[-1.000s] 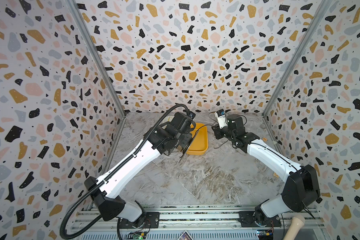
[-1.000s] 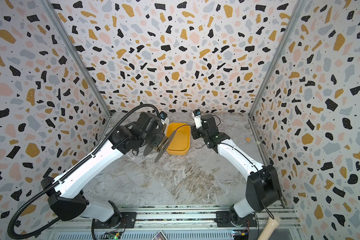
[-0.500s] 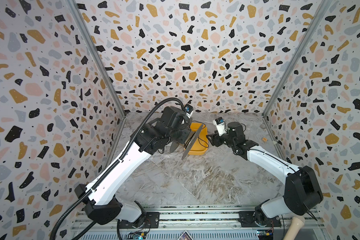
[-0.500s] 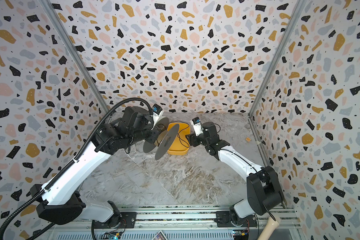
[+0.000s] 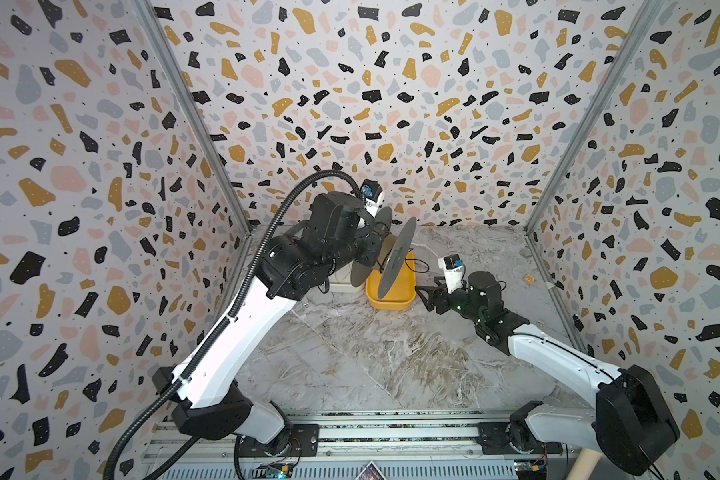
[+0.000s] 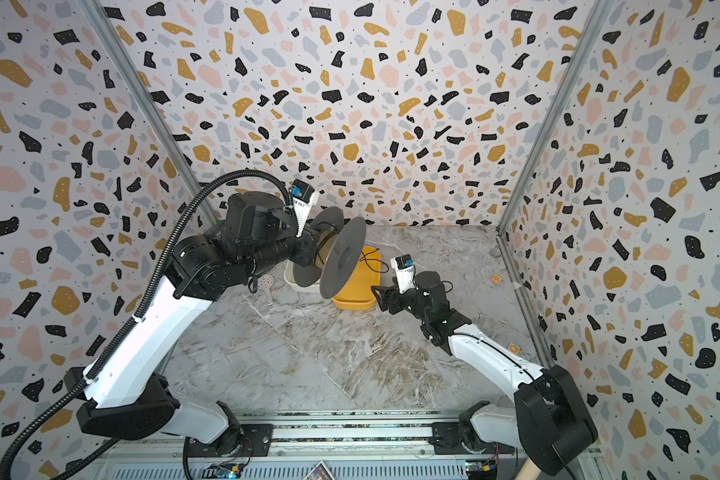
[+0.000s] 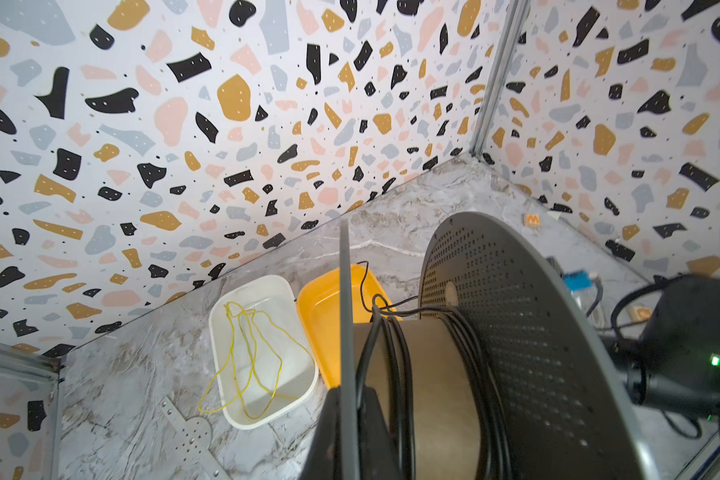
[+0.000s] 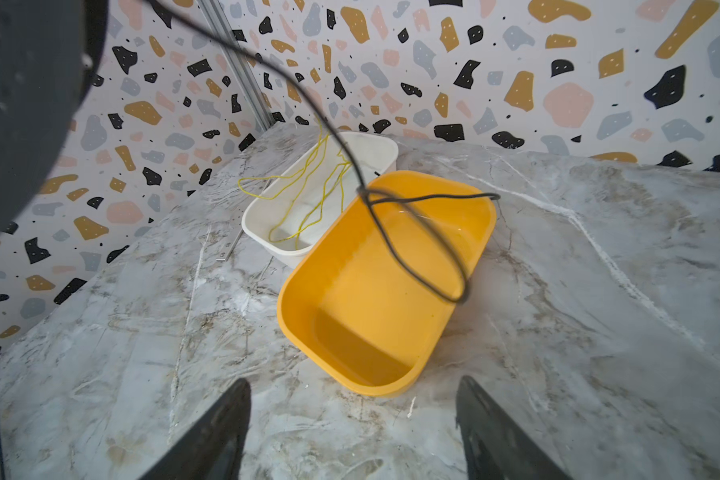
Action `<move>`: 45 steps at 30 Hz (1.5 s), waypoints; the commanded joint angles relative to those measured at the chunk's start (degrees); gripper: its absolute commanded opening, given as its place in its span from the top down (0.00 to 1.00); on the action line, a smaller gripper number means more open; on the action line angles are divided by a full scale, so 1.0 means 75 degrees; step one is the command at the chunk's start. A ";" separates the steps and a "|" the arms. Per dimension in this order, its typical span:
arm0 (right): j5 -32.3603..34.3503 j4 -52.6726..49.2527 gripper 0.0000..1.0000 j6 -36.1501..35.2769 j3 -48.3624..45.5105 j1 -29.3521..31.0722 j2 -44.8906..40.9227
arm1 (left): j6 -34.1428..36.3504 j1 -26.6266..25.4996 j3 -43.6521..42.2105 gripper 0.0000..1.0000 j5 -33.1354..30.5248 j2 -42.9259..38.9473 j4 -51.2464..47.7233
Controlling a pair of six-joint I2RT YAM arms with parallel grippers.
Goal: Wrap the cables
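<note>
Cable [image 7: 395, 374] sits partly wound on spool [image 6: 344, 257]. Left hand [image 7: 348, 411] clenched on spool flange, holding it in the air over the bins near bench [image 5: 371, 365] back edge. Loose tail hangs over yellow bin [image 8: 350, 332]. Right hand [image 8: 352, 384] released, empty, just beside that bin. Yellow cord [image 7: 250, 361] lies in white bin [image 7: 221, 332].

Left arm [image 5: 242, 328] raised, left fingers [image 7: 325, 440] clamped; right arm [image 5: 549, 353] low, right fingers [image 8: 213, 440] spread wide.

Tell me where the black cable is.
The cable is partly wound on the spool that the left gripper holds up, mid-scene in both top views; its loose end dangles over the yellow tray.
</note>
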 commanded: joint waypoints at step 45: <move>0.1464 0.2753 1.00 0.0534 0.1552 -0.0313 0.2619 | -0.1109 0.0962 -0.0310 1.00 -0.0305 -0.0583 0.1847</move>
